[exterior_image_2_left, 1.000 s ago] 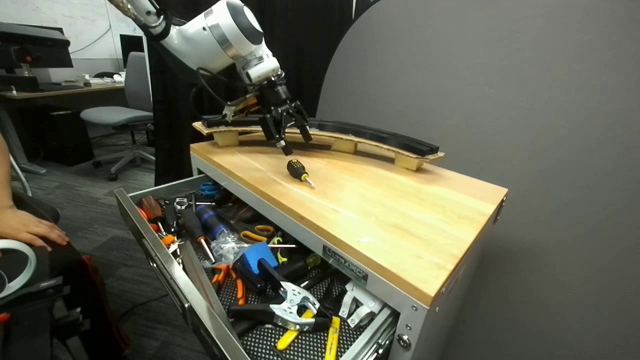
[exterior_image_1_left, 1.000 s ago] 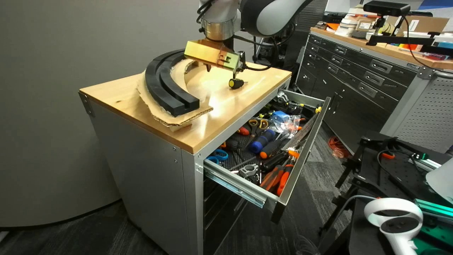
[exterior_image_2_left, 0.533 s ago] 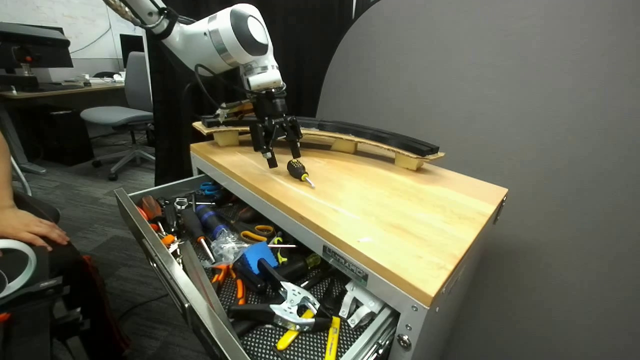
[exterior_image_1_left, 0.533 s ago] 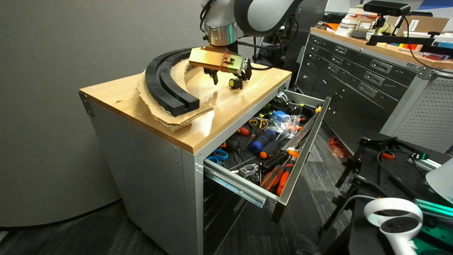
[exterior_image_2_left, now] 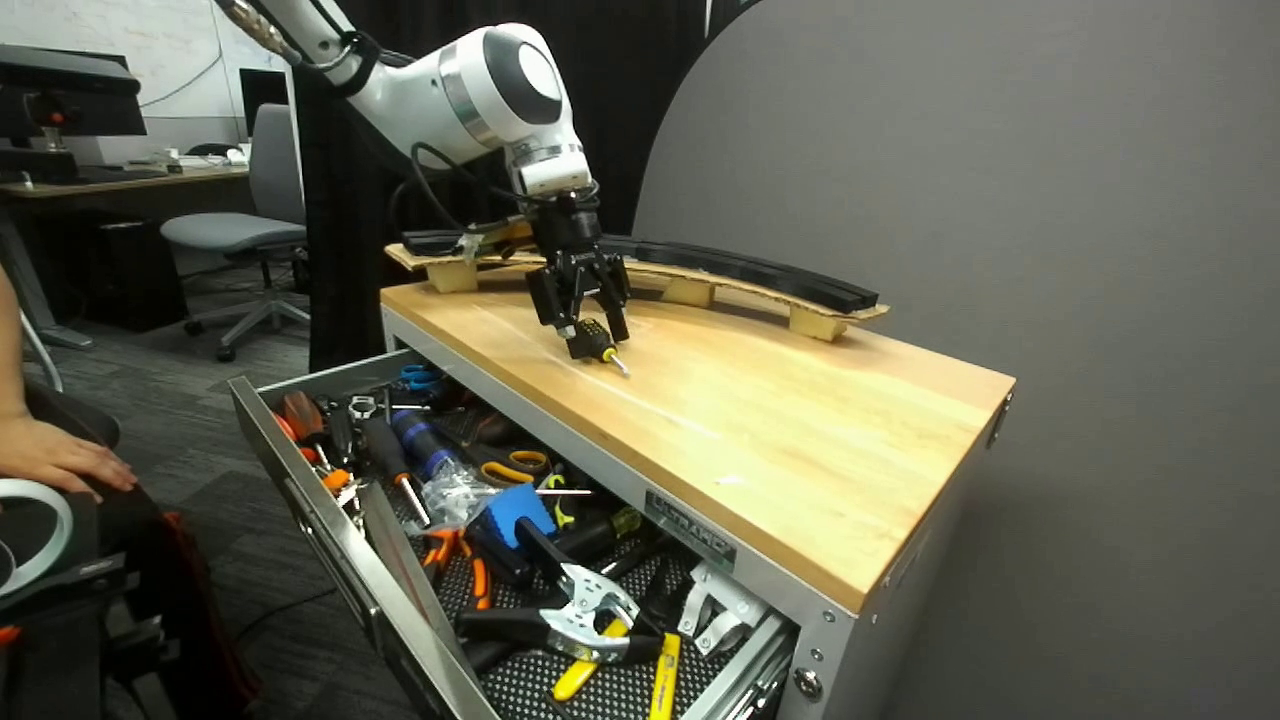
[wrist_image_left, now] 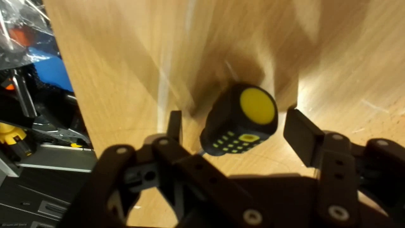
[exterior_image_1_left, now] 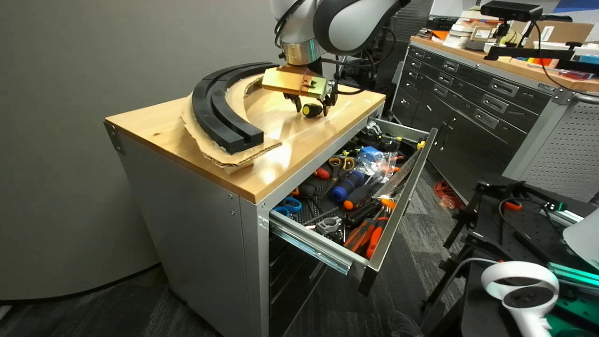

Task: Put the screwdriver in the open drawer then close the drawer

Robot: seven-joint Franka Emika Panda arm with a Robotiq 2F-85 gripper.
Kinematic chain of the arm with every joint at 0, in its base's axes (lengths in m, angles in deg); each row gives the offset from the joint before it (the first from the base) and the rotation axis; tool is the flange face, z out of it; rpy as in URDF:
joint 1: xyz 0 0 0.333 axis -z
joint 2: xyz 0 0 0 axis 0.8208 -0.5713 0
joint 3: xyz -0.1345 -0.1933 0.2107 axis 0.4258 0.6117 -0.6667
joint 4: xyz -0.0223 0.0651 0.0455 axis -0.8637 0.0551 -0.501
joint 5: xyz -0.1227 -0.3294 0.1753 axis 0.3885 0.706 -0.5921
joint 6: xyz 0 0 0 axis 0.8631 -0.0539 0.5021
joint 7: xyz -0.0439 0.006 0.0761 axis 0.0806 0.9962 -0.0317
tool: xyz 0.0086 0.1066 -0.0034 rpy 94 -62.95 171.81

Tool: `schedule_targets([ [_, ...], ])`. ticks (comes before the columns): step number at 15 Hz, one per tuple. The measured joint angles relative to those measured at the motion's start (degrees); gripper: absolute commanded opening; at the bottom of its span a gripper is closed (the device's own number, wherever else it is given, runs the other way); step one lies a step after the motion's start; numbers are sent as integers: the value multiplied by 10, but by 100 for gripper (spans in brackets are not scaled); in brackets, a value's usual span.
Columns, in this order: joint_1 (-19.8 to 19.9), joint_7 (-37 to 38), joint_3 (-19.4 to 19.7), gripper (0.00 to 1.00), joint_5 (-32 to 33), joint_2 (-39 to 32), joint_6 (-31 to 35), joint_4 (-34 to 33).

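Observation:
The screwdriver [exterior_image_1_left: 312, 110] is short and stubby, with a black handle, yellow end cap and yellow dots. It lies on the wooden cabinet top, its metal tip showing in an exterior view [exterior_image_2_left: 598, 343]. My gripper [exterior_image_2_left: 600, 338] is open and low over the top, its fingers on either side of the handle. In the wrist view the handle [wrist_image_left: 240, 120] sits between the open fingers [wrist_image_left: 234, 122], with gaps on both sides, wider at the left finger. Part of the shaft is hidden behind the left finger there. The grey top drawer [exterior_image_1_left: 399, 211] is pulled open in both exterior views [exterior_image_2_left: 335, 535].
A black curved arc piece [exterior_image_1_left: 220, 110] on cardboard stands on the cabinet top behind the gripper. The drawer holds scissors, a blue-handled tool [exterior_image_1_left: 347, 186], a large clamp [exterior_image_2_left: 590, 612] and orange-handled tools. The wooden edge [exterior_image_2_left: 620, 450] runs just above the drawer.
My gripper has come down to the screwdriver, and its fingers now straddle the handle. The screwdriver and drawer have not moved.

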Motion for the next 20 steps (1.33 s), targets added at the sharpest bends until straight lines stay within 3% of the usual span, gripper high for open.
schedule_targets([
  [5, -1, 0, 5, 12, 3, 0, -1, -4],
  [7, -2, -17, 2, 16, 3, 0, 0, -5],
  [12, 0, -144, -13, 16, 2, 20, 24, 23],
  [20, 22, -370, -49, 17, -45, 152, 115, 213],
])
